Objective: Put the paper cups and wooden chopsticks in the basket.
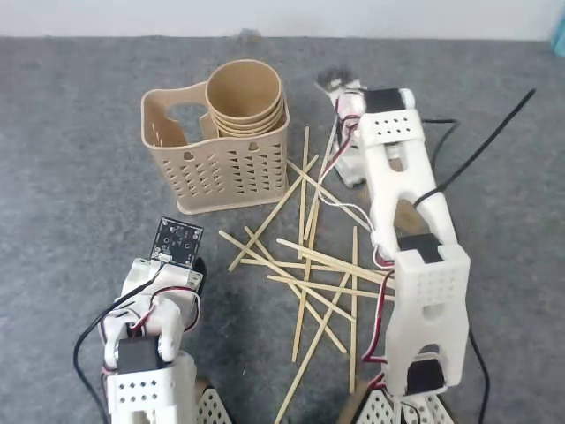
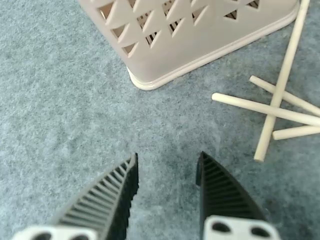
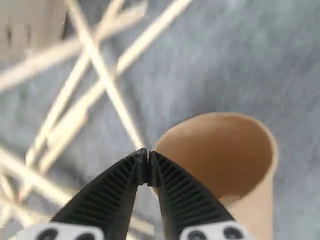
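A beige slotted basket [image 1: 221, 172] stands at the back left with a stack of paper cups [image 1: 244, 93] in its right half. Several wooden chopsticks [image 1: 309, 265] lie crossed on the grey carpet to the right of it. My right gripper [image 3: 147, 155] is shut on the rim of a loose paper cup [image 3: 220, 150], whose mouth faces the camera, with chopsticks [image 3: 100, 75] lying just beyond. My left gripper [image 2: 168, 157] is open and holds nothing, low over bare carpet near the basket's [image 2: 200, 40] front corner, with chopstick ends [image 2: 270, 110] off to one side.
The right arm [image 1: 397, 168] stretches from the front right across the chopstick pile's right side, and cables [image 1: 477, 150] trail beside it. The left arm [image 1: 150, 353] sits at the front left. Open carpet lies left of the basket.
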{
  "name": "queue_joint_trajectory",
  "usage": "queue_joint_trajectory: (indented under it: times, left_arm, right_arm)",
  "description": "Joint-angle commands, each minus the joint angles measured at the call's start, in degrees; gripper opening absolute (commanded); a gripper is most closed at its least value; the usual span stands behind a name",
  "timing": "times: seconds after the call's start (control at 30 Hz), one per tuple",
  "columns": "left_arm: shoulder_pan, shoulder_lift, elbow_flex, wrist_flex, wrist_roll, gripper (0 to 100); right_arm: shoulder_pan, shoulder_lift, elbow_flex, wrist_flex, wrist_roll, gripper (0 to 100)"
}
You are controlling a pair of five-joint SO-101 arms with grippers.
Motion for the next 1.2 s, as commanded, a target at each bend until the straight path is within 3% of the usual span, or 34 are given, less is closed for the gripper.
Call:
queue_joint_trajectory:
  times: [0.0,0.3,0.5,0.7,0.93,1.17]
  left_arm:
    - [-0.2,-1.1,-0.3,-1.7,-0.7,18]
    - [-0.4,-1.1,-0.3,-1.6,-0.7,18]
    - [-0.4,-1.1,-0.3,-1.6,-0.7,18]
    - [-0.4,-1.1,-0.3,-1.6,-0.7,18]
    - [-0.4,-1.1,-0.3,-1.2,-0.7,18]
    - [-0.4,-1.1,-0.3,-1.1,-0.7,18]
  right_arm:
    - [4.1,-2.2,-3.4,6.5,2.3,0.8]
    - [22.7,-7.6,-1.0,6.9,2.6,0.8]
    - [34.6,-15.2,7.1,6.4,15.8,0.8]
    - [45.7,-17.6,7.9,6.3,23.2,0.8]
    - [53.6,-17.6,7.9,0.4,27.2,0.8]
    - [55.2,-23.2,6.4,2.9,28.4,1.0]
